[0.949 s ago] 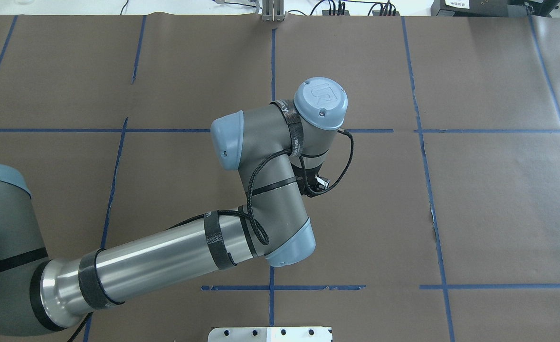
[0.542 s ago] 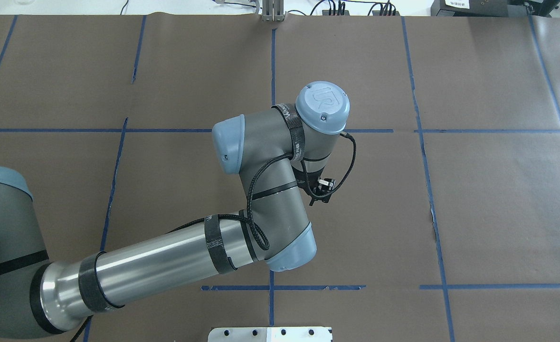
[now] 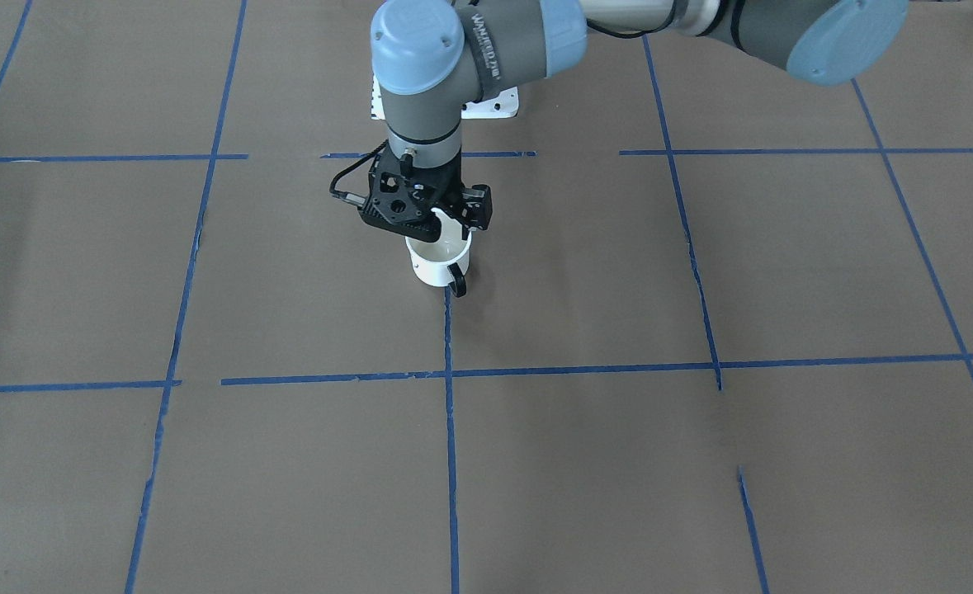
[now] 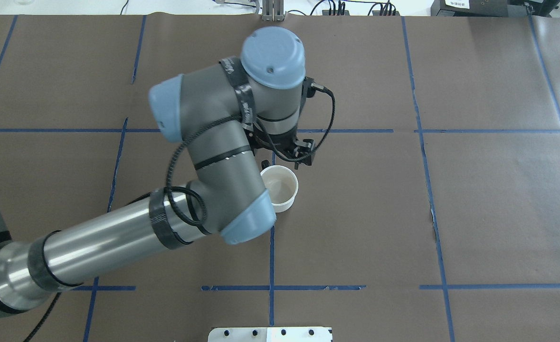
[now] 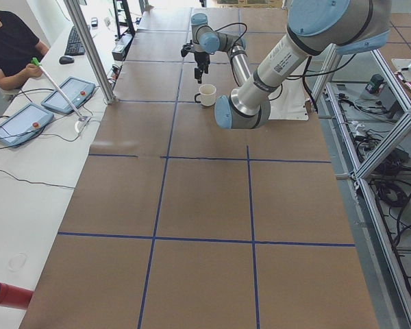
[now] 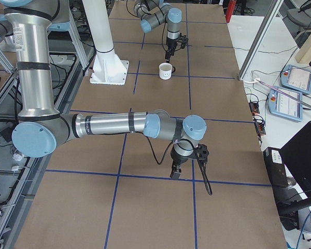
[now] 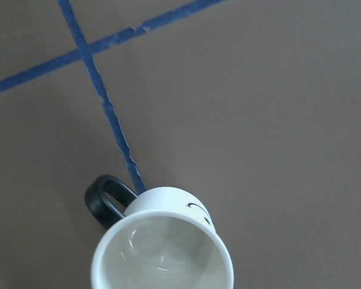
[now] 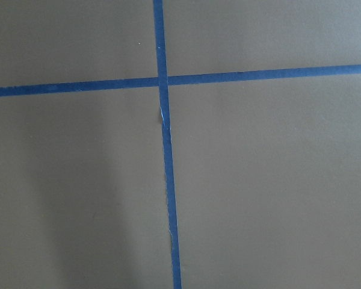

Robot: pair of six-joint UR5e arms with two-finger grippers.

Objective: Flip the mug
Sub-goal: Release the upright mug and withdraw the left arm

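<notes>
Near the middle of the brown worktop (image 4: pixel 474 199), under the left arm (image 4: pixel 118 242), the mug (image 4: pixel 282 187) stands upright, mouth up. Just above it, not touching, hangs the left gripper (image 6: pixel 168 56), holding nothing; its spread cannot be told. Nor can that of the right gripper (image 6: pixel 175 173).

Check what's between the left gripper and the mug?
Nothing. The exterior right view shows a bare gap between the left gripper and the upright mug.
</notes>
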